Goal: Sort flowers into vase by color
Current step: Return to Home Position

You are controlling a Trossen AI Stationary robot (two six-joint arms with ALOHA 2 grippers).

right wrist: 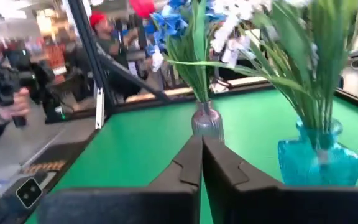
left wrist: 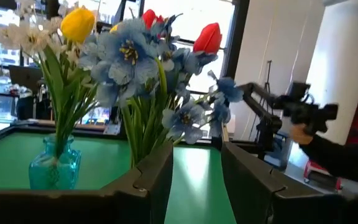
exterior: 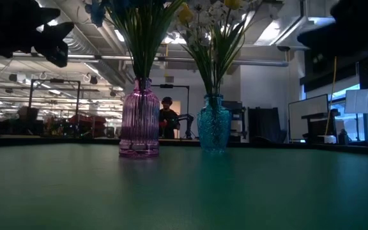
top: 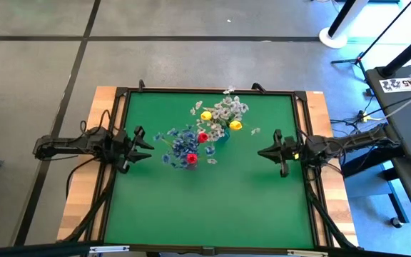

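Note:
Two vases stand upright on their bases on the green mat. The purple vase (exterior: 139, 124) (right wrist: 207, 122) holds blue sprays (top: 180, 148) (left wrist: 132, 56) and red tulips (top: 203, 137) (left wrist: 207, 37). The teal vase (exterior: 214, 124) (left wrist: 53, 165) (right wrist: 319, 155) holds white sprays (top: 227, 108) and yellow tulips (top: 235, 125) (left wrist: 78, 23). My left gripper (top: 140, 146) (left wrist: 194, 180) is open, hovering left of the purple vase's bouquet. My right gripper (top: 262, 152) (right wrist: 201, 155) is shut and empty, right of both vases.
A black frame (top: 212, 91) edges the green mat (top: 212, 207), with wooden table edges outside it. The near half of the mat lies bare between the arms. People (right wrist: 101, 28) and equipment stand in the room beyond the table.

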